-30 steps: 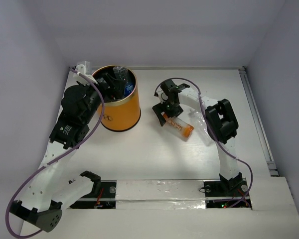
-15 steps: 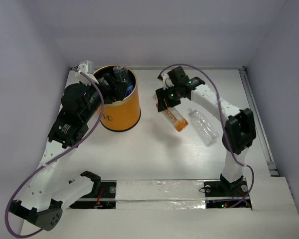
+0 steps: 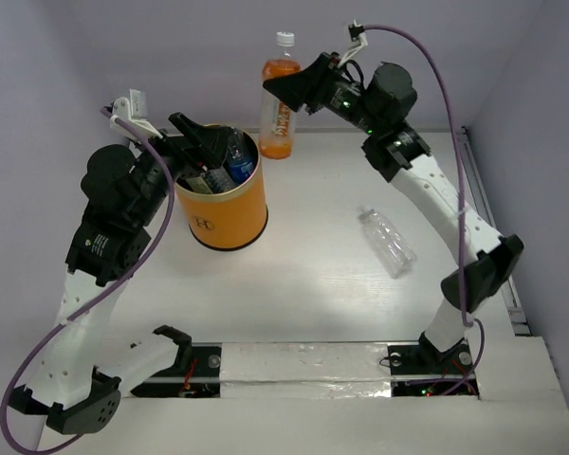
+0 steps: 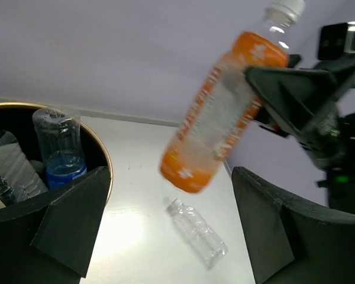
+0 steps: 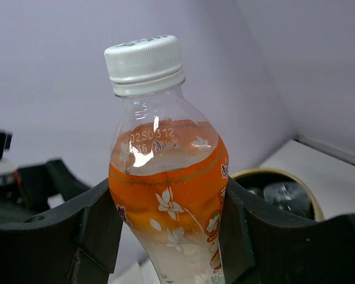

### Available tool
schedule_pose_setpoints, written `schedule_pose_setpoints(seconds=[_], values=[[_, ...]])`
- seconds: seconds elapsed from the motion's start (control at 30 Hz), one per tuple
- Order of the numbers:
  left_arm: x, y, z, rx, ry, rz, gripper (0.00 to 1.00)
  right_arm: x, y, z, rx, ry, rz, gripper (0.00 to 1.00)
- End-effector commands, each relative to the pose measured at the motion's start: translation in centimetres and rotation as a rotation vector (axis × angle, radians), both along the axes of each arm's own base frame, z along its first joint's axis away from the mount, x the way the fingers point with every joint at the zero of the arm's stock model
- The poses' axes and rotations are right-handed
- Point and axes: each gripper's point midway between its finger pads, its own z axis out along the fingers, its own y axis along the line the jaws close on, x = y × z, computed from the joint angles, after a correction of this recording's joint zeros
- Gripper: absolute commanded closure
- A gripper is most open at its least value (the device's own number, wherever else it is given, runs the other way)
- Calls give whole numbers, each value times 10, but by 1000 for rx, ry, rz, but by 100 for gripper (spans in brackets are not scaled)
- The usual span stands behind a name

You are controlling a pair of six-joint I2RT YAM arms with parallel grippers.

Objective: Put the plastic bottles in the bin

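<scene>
From above, the bin [image 3: 229, 213] is already holding several bottles, a blue-labelled bottle [image 3: 237, 163] among them. One clear bottle [image 3: 389, 244] is lying on the bench [image 3: 313, 284], well apart from both arms. The right gripper [image 3: 283, 92] is clasping the orange-labelled bottle [image 3: 279, 118] aloft near the bin's rim, and the left gripper [image 3: 204, 142] is hovering over the bin.

The left wrist view is showing its fingers spread wide, grasping nothing.

The right wrist view is showing the orange-labelled bottle pinched between both fingers, cap uppermost. By my reckoning, two bottles are waiting to go in.
</scene>
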Motion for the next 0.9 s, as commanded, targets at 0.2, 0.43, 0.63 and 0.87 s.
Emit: schedule_pose_setpoints(seconds=[0.2, 0.43, 0.63, 0.87], values=[[-13, 5, 10, -32, -19, 3, 19, 52, 86, 5, 184, 2, -23, 48], [-13, 13, 0, -25, -11, 41, 20, 69, 125, -114, -110, 84, -158, 45], [-11, 13, -12, -19, 3, 45, 20, 58, 126, -167, -254, 86, -220, 27], [-10, 15, 4, 4, -30, 53, 17, 40, 118, -99, -173, 7, -207, 0]])
